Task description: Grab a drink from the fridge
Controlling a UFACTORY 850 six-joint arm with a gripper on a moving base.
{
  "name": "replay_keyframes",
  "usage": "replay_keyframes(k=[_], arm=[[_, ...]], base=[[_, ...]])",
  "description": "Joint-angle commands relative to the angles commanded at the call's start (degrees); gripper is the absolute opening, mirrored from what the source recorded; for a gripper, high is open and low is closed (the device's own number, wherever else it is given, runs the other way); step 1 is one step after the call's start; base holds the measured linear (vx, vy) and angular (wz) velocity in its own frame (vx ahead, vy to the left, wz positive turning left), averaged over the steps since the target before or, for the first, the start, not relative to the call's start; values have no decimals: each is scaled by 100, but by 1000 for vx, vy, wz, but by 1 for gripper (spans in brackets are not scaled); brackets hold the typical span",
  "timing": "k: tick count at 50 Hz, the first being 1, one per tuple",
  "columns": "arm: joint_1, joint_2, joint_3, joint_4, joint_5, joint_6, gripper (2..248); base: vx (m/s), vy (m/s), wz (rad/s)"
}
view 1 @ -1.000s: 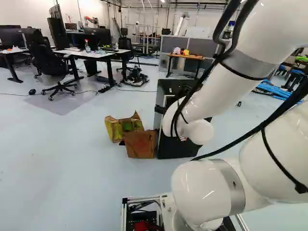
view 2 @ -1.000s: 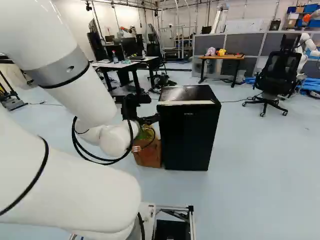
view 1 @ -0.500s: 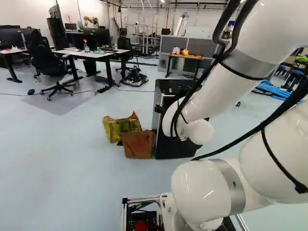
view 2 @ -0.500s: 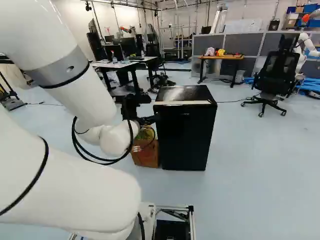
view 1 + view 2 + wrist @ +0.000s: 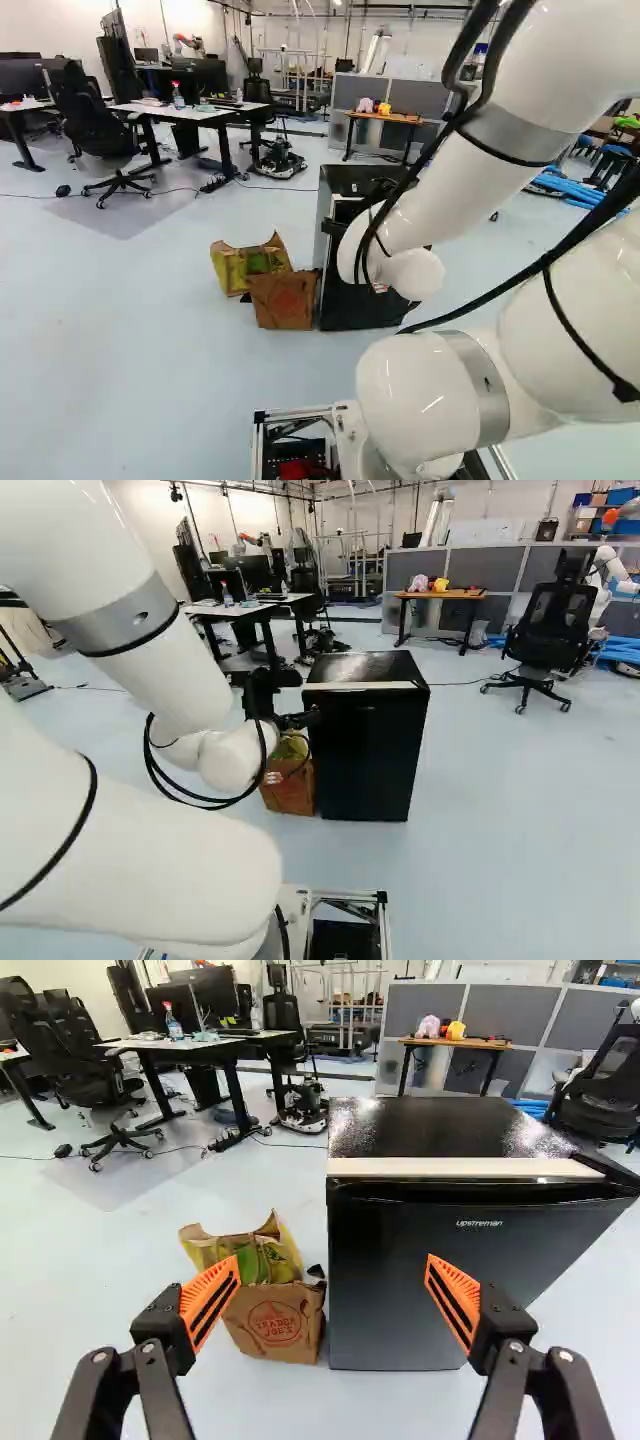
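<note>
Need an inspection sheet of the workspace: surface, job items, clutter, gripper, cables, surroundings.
Surface: pale floor; fridge and bags stand on it.
Job's things: black fridge upright, door looks shut, light strip along its top front edge. Drink: nothing seen.
Clutter: brown paper bag beside the fridge, yellow-green bag behind it.
Gripper: open, facing the fridge front, nothing between its fingers.
Cables: black ones run along the arm; a thin one lies on the floor beyond the fridge.
Surroundings: white desk, wooden table, office chair, grey partitions.
</note>
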Motion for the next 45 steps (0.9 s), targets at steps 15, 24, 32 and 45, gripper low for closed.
replay_keyframes(k=[15,24,32,45], arm=[[0,-25,-21,0,0,0,247],[0,-116,-99,9,0,0,247],[14,-186,-159,213,-25,0,247],[108,-363,-313,482,-29,0,247]], base=[[0,0,0],[0,0,0],[0,0,0],[0,0,0]])
